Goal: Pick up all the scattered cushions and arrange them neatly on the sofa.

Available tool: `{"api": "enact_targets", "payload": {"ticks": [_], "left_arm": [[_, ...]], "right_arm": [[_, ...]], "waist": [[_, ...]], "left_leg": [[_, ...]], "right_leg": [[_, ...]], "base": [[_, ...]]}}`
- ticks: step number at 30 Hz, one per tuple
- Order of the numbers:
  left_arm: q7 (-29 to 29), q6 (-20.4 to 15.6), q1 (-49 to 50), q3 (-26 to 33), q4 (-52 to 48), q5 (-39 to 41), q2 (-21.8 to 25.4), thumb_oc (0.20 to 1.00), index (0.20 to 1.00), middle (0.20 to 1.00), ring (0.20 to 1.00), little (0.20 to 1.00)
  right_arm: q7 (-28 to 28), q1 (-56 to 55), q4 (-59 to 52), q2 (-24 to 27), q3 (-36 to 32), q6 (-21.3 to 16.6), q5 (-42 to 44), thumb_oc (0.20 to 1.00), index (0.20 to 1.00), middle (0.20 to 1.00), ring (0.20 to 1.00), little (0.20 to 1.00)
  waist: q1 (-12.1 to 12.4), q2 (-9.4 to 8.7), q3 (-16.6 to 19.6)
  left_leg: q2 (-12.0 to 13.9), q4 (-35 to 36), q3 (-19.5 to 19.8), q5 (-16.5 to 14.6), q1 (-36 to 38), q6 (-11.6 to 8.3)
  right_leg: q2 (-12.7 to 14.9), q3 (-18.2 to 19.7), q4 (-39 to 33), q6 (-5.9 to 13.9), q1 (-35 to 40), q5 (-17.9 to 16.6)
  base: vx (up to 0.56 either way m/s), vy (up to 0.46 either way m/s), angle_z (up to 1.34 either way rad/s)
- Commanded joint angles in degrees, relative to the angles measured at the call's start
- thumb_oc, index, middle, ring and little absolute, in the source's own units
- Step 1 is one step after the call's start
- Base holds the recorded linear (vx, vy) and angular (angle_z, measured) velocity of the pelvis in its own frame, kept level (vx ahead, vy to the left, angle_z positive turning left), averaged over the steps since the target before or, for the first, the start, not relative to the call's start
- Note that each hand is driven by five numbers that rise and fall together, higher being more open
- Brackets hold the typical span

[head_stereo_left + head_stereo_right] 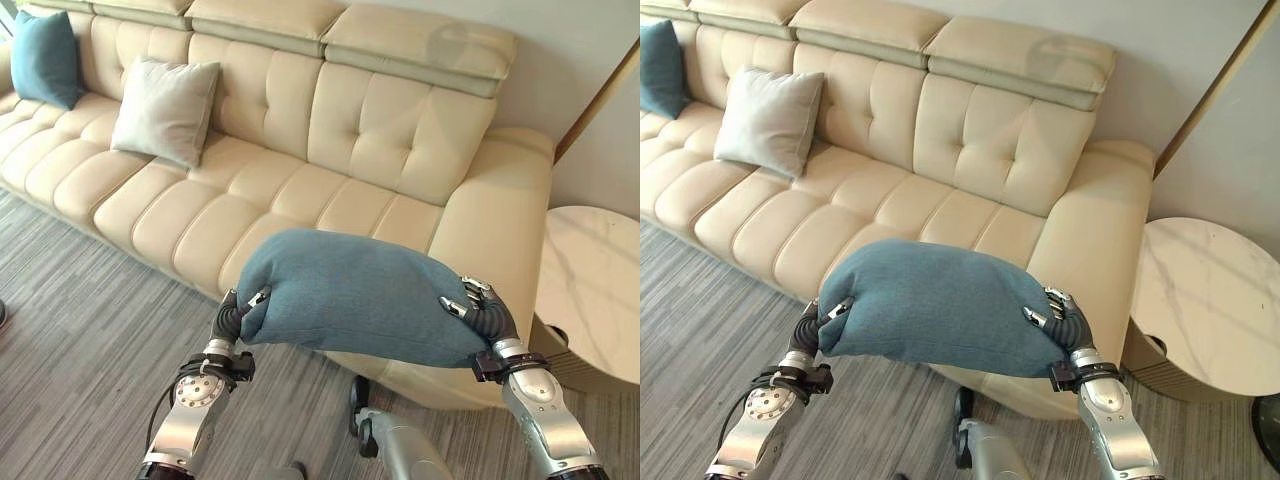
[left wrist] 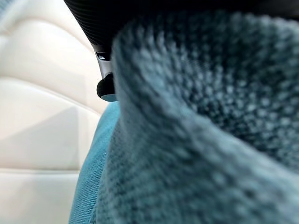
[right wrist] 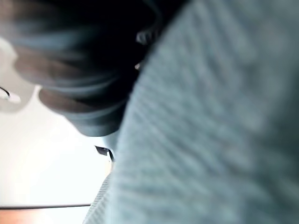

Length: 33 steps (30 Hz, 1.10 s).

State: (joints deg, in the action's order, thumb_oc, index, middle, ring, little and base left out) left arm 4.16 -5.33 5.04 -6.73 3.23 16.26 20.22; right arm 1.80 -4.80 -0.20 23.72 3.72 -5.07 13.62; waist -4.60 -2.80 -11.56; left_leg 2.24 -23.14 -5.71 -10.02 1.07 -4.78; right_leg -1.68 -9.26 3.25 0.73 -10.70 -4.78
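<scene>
A large blue-grey cushion [image 1: 350,295] hangs in the air in front of the cream sofa [image 1: 300,190], over its seat's front edge near the right armrest. My left hand [image 1: 232,318] clasps its left end and my right hand [image 1: 482,312] clasps its right end, fingers curled onto the fabric. The same cushion's weave [image 2: 210,140] lies right against the left wrist camera, and it [image 3: 224,140] also presses close in the right wrist view. A light grey cushion [image 1: 165,108] leans upright on the sofa's backrest. A teal cushion [image 1: 42,58] stands at the far left end.
A round pale marble side table [image 1: 590,290] stands just right of the sofa's armrest [image 1: 500,200]. Grey striped carpet [image 1: 90,340] covers the floor in front. The seat between the grey cushion and the armrest is bare.
</scene>
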Motion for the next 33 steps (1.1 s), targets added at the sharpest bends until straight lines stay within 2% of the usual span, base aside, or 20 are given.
{"api": "enact_targets", "payload": {"ticks": [1,3,4,6,7,8,9,11,14,16,18,20,21,23,25,27,30,31,33], "left_arm": [[-0.65,-6.88,-3.78,2.87,-4.74,-1.21,0.77,0.2,0.2,0.2,0.2,0.2],[-1.29,-6.82,-3.37,2.84,-4.68,-1.71,0.97,0.2,0.2,0.2,0.2,0.2],[-1.4,-6.74,-3.18,2.77,-4.53,-1.74,0.75,0.2,0.2,0.2,0.2,0.2],[-1.55,-6.56,-3.0,2.74,-4.24,-1.6,0.56,0.2,0.2,0.2,0.2,0.2],[-1.62,-6.39,-2.94,2.67,-4.17,-1.53,0.45,0.2,0.2,0.2,0.2,0.2],[-1.56,-6.25,-2.83,2.75,-3.78,-1.44,0.38,0.2,0.2,0.2,0.2,0.2],[-1.52,-6.09,-2.58,2.72,-3.48,-1.54,0.56,0.2,0.2,0.2,0.2,0.2],[-1.18,-5.71,-2.36,2.96,-3.61,-2.11,1.2,0.2,0.2,0.2,0.2,0.2],[-0.39,-5.84,-2.08,3.58,-3.69,-2.22,1.39,0.2,0.2,0.2,0.2,0.2],[-0.25,-6.12,-1.61,3.43,-4.05,-1.99,1.41,0.2,0.2,0.2,0.2,0.2],[0.35,-6.1,-1.65,3.55,-4.0,-1.61,1.62,0.2,0.2,0.2,0.2,0.2],[0.82,-6.34,-2.42,3.14,-3.93,-0.98,1.83,0.2,0.2,0.2,0.2,0.2],[0.84,-6.36,-2.46,3.1,-3.88,-0.98,1.81,0.2,0.2,0.2,0.2,0.2],[1.93,-6.56,-4.12,2.04,-3.26,-1.0,2.13,0.2,0.2,0.2,0.2,0.2],[1.69,-6.52,-3.76,1.73,-2.68,-1.9,1.84,0.2,0.2,0.2,0.2,0.2],[1.49,-6.62,-3.33,1.58,-2.82,-2.08,1.81,0.2,0.2,0.2,0.2,0.2],[0.91,-6.57,-2.9,2.05,-3.1,-2.22,2.62,0.2,0.2,0.2,0.2,0.2],[1.22,-6.64,-3.89,2.16,-2.74,-2.36,3.41,0.2,0.2,0.2,0.2,0.2],[1.83,-6.52,-4.61,2.96,-2.68,-2.49,4.2,0.2,0.2,0.2,0.2,0.2]], "right_arm": [[-0.24,1.97,-4.28,1.16,-2.92,-5.26,1.37,0.2,0.2,0.2,0.2,0.2],[-0.39,1.39,-4.24,1.28,-2.88,-5.14,1.43,0.2,0.2,0.2,0.2,0.2],[-0.45,1.07,-4.06,1.25,-3.06,-5.02,1.28,0.2,0.2,0.2,0.2,0.2],[-0.5,0.53,-3.66,1.33,-3.15,-4.71,1.29,0.2,0.2,0.2,0.2,0.2],[-0.45,0.31,-3.49,1.19,-3.27,-4.75,1.23,0.2,0.2,0.2,0.2,0.2],[-0.31,0.21,-3.22,1.17,-3.37,-4.65,1.05,0.2,0.2,0.2,0.2,0.2],[-0.02,0.19,-3.12,1.2,-3.31,-4.6,0.77,0.2,0.2,0.2,0.2,0.2],[0.43,0.57,-2.78,1.16,-3.0,-4.62,0.16,0.2,0.2,0.2,0.2,0.2],[0.48,0.67,-2.18,1.23,-2.6,-4.61,0.03,0.2,0.2,0.2,0.2,0.2],[0.22,0.28,-1.8,1.27,-2.47,-4.59,-0.22,0.2,0.2,0.2,0.2,0.2],[0.27,0.3,-1.09,1.23,-2.26,-4.14,-0.15,0.2,0.2,0.2,0.2,0.2],[0.63,0.24,-0.5,1.33,-2.76,-4.09,-0.77,0.2,0.2,0.2,0.2,0.2],[0.64,0.23,-0.5,1.34,-2.79,-4.09,-0.79,0.2,0.2,0.2,0.2,0.2],[1.91,0.69,-0.08,2.04,-3.49,-4.26,-1.74,0.2,0.2,0.2,0.2,0.2],[1.4,0.65,0.12,1.51,-3.44,-3.85,-2.81,0.2,0.2,0.2,0.2,0.2],[1.23,0.48,-0.04,1.23,-3.44,-3.64,-3.43,0.2,0.2,0.2,0.2,0.2],[0.39,0.64,-0.53,0.3,-2.84,-3.08,-4.89,0.2,0.2,0.2,0.2,0.2],[0.45,1.51,-0.39,-0.56,-2.22,-3.14,-5.17,0.2,0.2,0.2,0.2,0.2],[0.62,3.19,-0.13,-1.5,-1.36,-3.06,-5.08,0.2,0.2,0.2,0.2,0.2]], "waist": [[-2.39,1.3,4.52],[-2.73,1.97,4.95],[-2.9,1.74,5.11],[-2.77,0.78,4.91],[-2.82,0.14,4.91],[-2.71,-0.52,4.89],[-2.41,-0.99,4.77],[-1.65,-1.59,4.71],[-0.99,-1.62,4.53],[-0.8,-1.56,4.81],[-0.2,-2.06,4.53],[-0.39,-1.69,4.46],[-0.24,-1.72,4.44],[0.51,-0.3,3.75],[0.37,0.87,3.95],[0.18,1.19,4.17],[0.28,1.24,4.39],[0.8,0.81,4.21],[1.21,0.79,3.44]], "left_leg": [[-3.19,3.38,-6.04,4.21,2.59,-0.87],[-3.18,0.72,-6.26,6.18,3.1,-1.81],[-2.77,-1.55,-6.91,7.14,3.0,-2.01],[-1.69,-5.08,-7.9,6.45,0.83,-1.0],[-0.17,-5.28,-8.53,6.03,0.09,-0.3],[1.56,-4.99,-9.16,5.08,-0.67,0.51],[2.56,-3.89,-8.7,2.74,-1.35,1.57],[2.77,0.77,-4.95,1.72,-2.27,2.15],[2.18,6.55,1.64,3.55,-1.91,1.03],[3.38,7.91,4.22,5.5,-1.64,0.04],[2.17,9.83,8.17,4.88,-4.69,-0.34],[4.79,16.28,6.78,7.37,-6.04,-1.07],[4.8,16.97,6.6,7.69,-5.61,-1.1],[6.08,23.12,6.68,12.22,-8.14,-2.21],[5.41,23.55,7.47,11.51,-7.17,-2.39],[4.61,22.39,7.26,10.74,-7.02,-2.08],[2.29,20.2,5.39,9.0,-6.74,-0.24],[1.21,19.37,2.87,7.97,-6.51,1.1],[0.53,18.61,0.52,7.24,-6.41,2.36]], "right_leg": [[2.71,-2.69,-3.53,3.72,3.62,3.48],[1.66,-1.61,-4.13,3.26,4.72,3.94],[1.78,-1.27,-4.34,3.01,5.34,4.16],[2.43,-0.12,-4.48,2.63,6.81,4.64],[2.96,0.17,-4.39,2.65,7.33,4.85],[3.78,0.53,-4.28,2.77,7.8,5.09],[4.26,0.96,-4.27,3.08,8.5,5.45],[4.46,2.26,-3.95,3.44,8.7,5.84],[3.82,5.23,-3.54,3.1,9.19,6.13],[3.67,6.79,-3.39,3.02,9.76,6.6],[4.47,8.26,-3.49,3.33,10.28,6.97],[5.07,8.26,-3.65,3.87,10.93,7.73],[5.08,8.39,-3.63,3.85,10.97,7.76],[5.49,8.8,-2.7,4.31,12.33,9.53],[6.05,9.66,-1.93,5.13,12.85,10.24],[7.0,10.27,-1.76,5.64,13.09,10.07],[9.81,13.43,-0.94,7.13,12.3,9.4],[11.17,15.2,0.03,8.21,10.62,8.64],[11.69,14.71,2.68,8.61,8.39,7.89]], "base": [[0.18,-0.004,-0.5],[0.17,-0.003,-0.57],[0.15,-0.017,-0.35],[0.13,-0.017,-0.12],[0.12,0.015,-0.27],[0.14,0.05,-0.27],[0.13,0.066,-0.22],[0.1,0.069,-0.19],[0.09,0.082,-0.38],[0.11,0.136,-0.54],[0.08,0.168,-0.49],[0.05,0.178,-0.26],[0.05,0.168,-0.08],[0.12,0.313,-0.17],[0.11,0.293,-0.24],[0.1,0.266,-0.61],[0.11,0.421,-0.57],[0.03,0.386,-0.91],[-0.01,0.313,-0.89]]}}
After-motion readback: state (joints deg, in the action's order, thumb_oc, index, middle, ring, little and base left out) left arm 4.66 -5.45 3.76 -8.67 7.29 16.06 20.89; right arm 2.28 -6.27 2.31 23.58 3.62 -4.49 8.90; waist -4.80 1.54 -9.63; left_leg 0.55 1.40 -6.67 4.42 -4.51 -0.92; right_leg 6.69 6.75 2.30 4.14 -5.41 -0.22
